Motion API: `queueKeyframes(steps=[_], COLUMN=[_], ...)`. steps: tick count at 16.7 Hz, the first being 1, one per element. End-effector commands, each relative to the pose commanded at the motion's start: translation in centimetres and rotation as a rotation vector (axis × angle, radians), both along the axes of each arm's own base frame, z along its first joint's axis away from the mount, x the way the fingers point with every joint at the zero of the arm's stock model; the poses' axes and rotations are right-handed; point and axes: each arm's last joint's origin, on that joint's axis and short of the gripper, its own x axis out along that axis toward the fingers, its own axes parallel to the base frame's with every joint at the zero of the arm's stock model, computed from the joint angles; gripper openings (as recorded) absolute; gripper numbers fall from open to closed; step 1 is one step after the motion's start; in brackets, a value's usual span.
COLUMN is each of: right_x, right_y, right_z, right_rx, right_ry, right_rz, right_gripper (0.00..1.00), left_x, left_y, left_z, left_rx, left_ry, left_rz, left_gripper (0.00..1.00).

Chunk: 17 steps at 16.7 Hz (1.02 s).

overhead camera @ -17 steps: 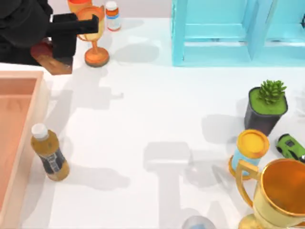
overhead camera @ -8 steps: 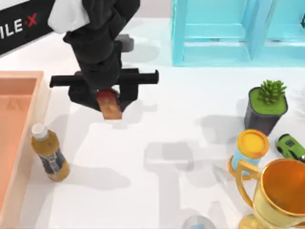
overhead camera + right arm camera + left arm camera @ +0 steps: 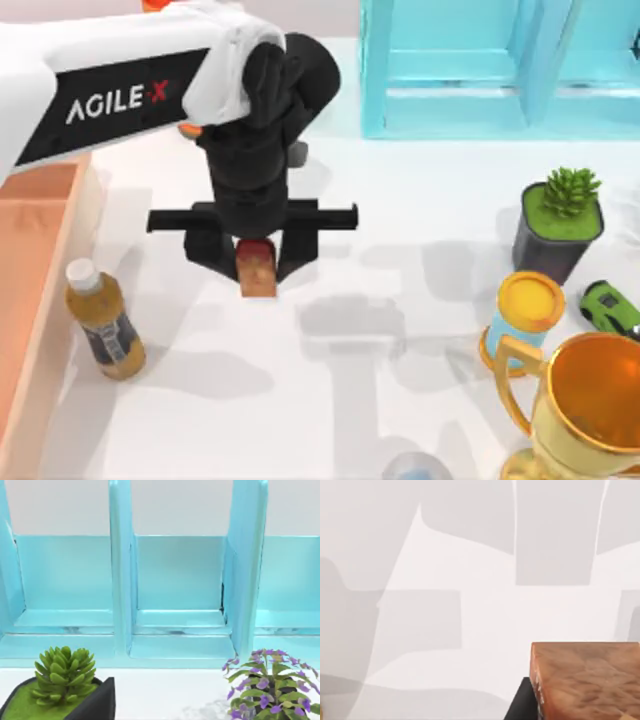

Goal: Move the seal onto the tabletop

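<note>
My left gripper (image 3: 256,268) hangs over the white tabletop (image 3: 360,400) left of centre, shut on the seal (image 3: 257,266). The seal is a tan-orange block with a dark red end, and it points down between the black fingers. In the left wrist view the seal (image 3: 587,680) shows as a brown block above the bare white tabletop (image 3: 445,630), crossed by grey shadows.
A wooden tray (image 3: 40,300) lies at the left edge, with an amber bottle (image 3: 104,322) standing beside it. The turquoise cabinet (image 3: 500,65) stands at the back right. At the right stand a potted succulent (image 3: 560,220), a blue can (image 3: 522,320), a green toy car (image 3: 612,308) and a gold trophy (image 3: 585,410).
My left arm has carried the seal from above the tray's far corner out over the tabletop, rightward and toward the table's middle, and it now hangs lower.
</note>
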Motion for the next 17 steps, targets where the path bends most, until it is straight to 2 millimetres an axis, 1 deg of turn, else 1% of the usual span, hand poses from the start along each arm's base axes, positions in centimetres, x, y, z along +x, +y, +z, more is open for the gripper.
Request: queueKeyframes(steps=[2,10,13,17], right_x=[0.0,0.0,0.0,0.0], right_y=[0.0,0.0,0.0,0.0], right_z=[0.0,0.0,0.0,0.0], right_rx=[0.0,0.0,0.0,0.0], right_ry=[0.0,0.0,0.0,0.0], right_rz=[0.0,0.0,0.0,0.0], right_gripper=[1.0,1.0,1.0,1.0], left_x=[0.1,0.0,0.0,0.0], left_y=[0.2,0.0,0.0,0.0], left_z=[-0.1,-4.5,-4.5,-4.5], left_rx=[-0.001,-0.001,0.0,0.0], left_ry=[0.002,-0.001,0.0,0.0], left_rz=[0.002,0.0,0.0,0.0], left_gripper=[0.0,0.0,0.0,0.3])
